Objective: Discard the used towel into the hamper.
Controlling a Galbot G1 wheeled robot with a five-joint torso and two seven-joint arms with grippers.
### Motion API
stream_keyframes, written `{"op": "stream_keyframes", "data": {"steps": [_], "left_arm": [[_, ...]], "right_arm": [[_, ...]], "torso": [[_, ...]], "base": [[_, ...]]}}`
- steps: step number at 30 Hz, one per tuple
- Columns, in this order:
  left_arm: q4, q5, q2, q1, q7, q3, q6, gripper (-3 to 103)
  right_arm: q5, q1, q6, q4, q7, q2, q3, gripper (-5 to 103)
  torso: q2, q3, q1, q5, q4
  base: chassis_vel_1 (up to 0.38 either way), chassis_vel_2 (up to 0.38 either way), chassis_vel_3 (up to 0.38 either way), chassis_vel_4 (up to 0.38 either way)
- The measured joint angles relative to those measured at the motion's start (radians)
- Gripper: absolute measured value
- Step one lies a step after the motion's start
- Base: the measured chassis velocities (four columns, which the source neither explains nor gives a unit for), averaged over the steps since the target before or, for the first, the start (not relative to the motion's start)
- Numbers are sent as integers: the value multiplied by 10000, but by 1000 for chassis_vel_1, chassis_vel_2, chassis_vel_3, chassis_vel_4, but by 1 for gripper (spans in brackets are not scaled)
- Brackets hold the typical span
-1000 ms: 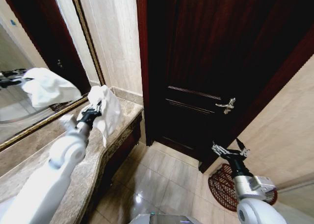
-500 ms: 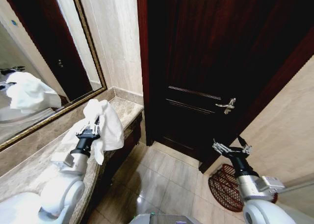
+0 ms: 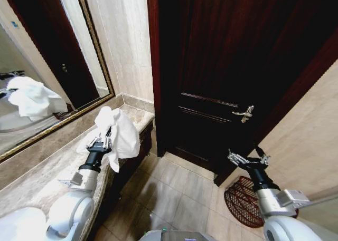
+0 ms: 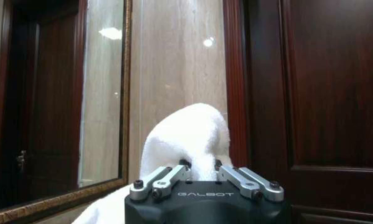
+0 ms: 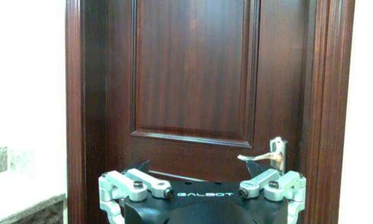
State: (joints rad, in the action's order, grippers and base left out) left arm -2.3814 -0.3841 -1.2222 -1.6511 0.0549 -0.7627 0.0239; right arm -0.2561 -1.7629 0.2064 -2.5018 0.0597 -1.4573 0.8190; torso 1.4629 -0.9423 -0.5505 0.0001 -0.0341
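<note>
Towel (image 3: 120, 134) over counter (image 3: 42, 180) left (hamper (image 3: 242, 201) far right).

white towel (image 3: 120, 133), red-brown open-weave hamper (image 3: 240, 200)

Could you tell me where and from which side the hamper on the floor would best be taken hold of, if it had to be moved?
I'd suggest its top rim, from above. The hamper is an open-weave wire basket standing on the floor with its mouth up, so the rim is a thin edge a gripper could close over. The right gripper, open, is nearer; the left gripper holds the towel.
</note>
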Motion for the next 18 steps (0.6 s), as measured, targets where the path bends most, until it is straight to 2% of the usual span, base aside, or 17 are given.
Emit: {"op": "stream_keyframes", "data": {"steps": [18], "left_arm": [[-442,216,-119,-263,31,65,-14,12]], "right_arm": [[93,-260,-238,3,-4,-175,-10,100]], "torso": [[4,3,9,0,-2]], "base": [[137,-135,-133,130]]}}
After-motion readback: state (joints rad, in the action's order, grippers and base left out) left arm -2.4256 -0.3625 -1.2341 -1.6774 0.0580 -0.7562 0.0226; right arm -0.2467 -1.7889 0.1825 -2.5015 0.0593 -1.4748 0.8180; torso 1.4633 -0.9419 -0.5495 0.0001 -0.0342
